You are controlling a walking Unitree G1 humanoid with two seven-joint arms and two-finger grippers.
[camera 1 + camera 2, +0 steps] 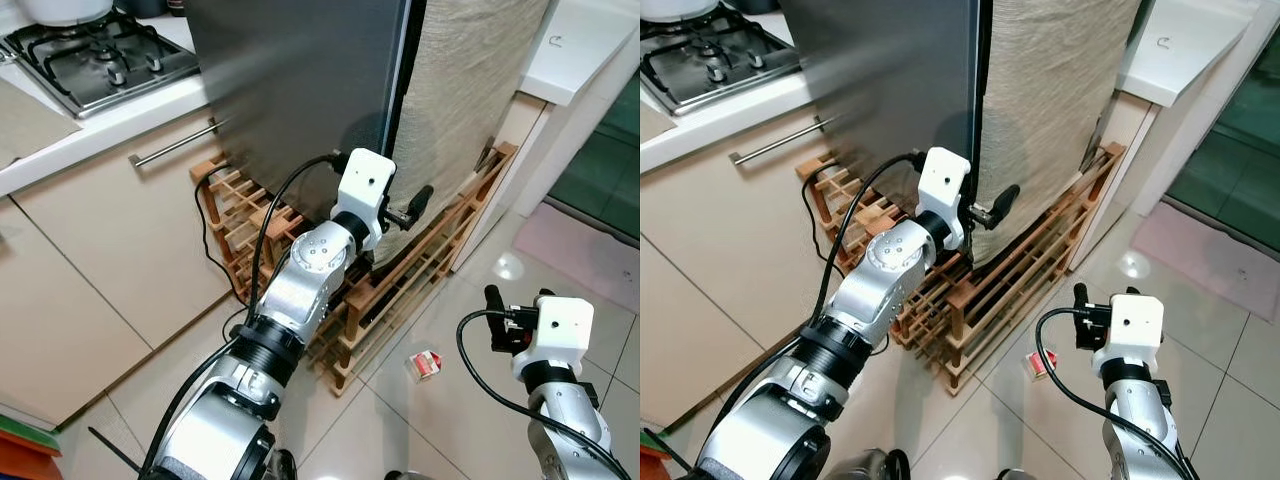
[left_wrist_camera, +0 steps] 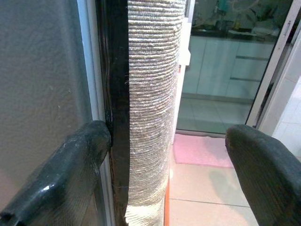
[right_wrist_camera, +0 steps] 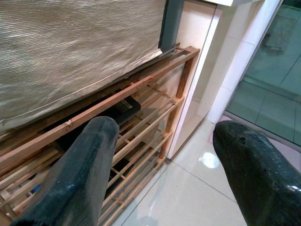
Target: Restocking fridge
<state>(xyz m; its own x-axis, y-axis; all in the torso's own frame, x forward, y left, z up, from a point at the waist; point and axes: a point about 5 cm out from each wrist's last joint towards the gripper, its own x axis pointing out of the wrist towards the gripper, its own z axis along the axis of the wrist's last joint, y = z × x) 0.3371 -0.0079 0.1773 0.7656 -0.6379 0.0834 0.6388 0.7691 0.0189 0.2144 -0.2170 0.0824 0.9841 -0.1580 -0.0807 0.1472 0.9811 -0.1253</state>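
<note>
Fridge [image 1: 300, 90] stands dead ahead, a tall grey steel body on a low wooden rack [image 1: 400, 290], with a ribbed beige cover [image 1: 470, 90] draped over the part to its right; left arm is reaching up and forward, elbow bent, wrist cocked toward the dark seam between the grey panel and the cover; left gripper [image 1: 408, 212] sits right at that seam, fingers [image 2: 61, 179] spread wide, one of them against the grey panel's edge and the other out in the open, nothing between them; right arm is held low on the right, forearm upright, right gripper [image 1: 515, 305] above the tiled floor [image 1: 450, 420], fingers [image 3: 84, 174] wide apart and empty, aimed at the rack's slats and the foot of the cover; a small red-and-white carton [image 1: 427, 366] lies on the floor just beside the rack's front corner; to the left, cream cabinets with a bar handle [image 1: 175, 143], a white tabletop [image 1: 110, 120] and a gas hob [image 1: 100, 55] set into it; a black cable [image 1: 210, 230] trails down beside the rack.
</note>
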